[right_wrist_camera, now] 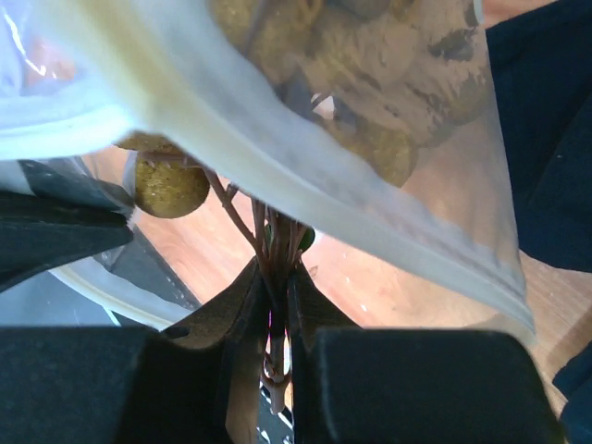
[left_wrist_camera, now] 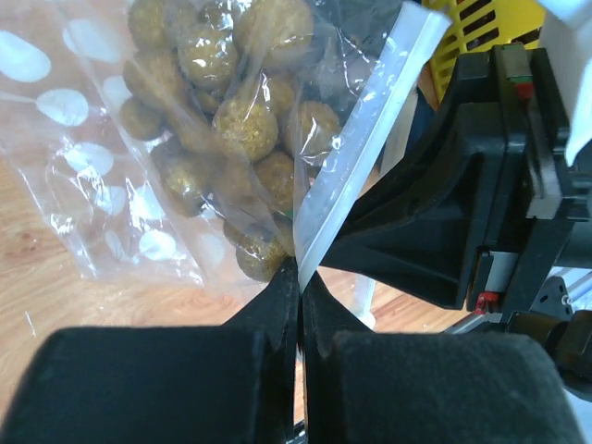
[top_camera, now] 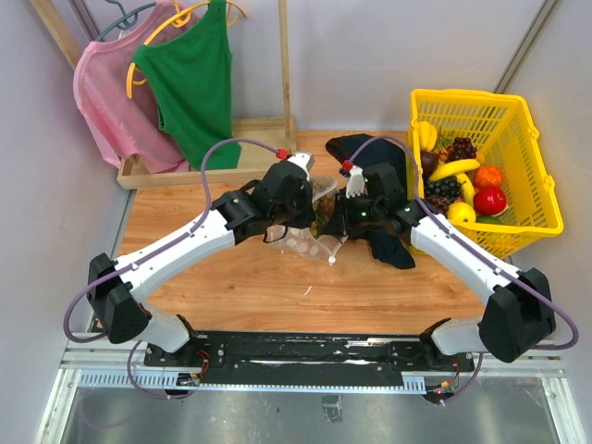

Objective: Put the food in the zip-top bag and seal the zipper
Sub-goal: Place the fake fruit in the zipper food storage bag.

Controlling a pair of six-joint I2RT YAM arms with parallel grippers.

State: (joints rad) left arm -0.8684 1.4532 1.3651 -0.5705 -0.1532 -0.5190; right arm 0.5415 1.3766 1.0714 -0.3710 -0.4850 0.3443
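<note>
Two grips are being shown at once over the tabletop [top_camera: 259,287]: the zipper [left_wrist_camera: 361,157] of the zip-top bag [left_wrist_camera: 111,185] is being pinched by the clenched left claw [left_wrist_camera: 298,277], and the stems of the longan cluster [left_wrist_camera: 250,120] are being clamped by the right claw [right_wrist_camera: 277,277], the fruit seemingly being held mostly inside the bag.

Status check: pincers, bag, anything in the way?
Left pincer shut on zipper. Right pincer shut on longan cluster stems. Cluster largely inside zip-top bag, mouth unsealed. Stems at the mouth look in the way.
</note>
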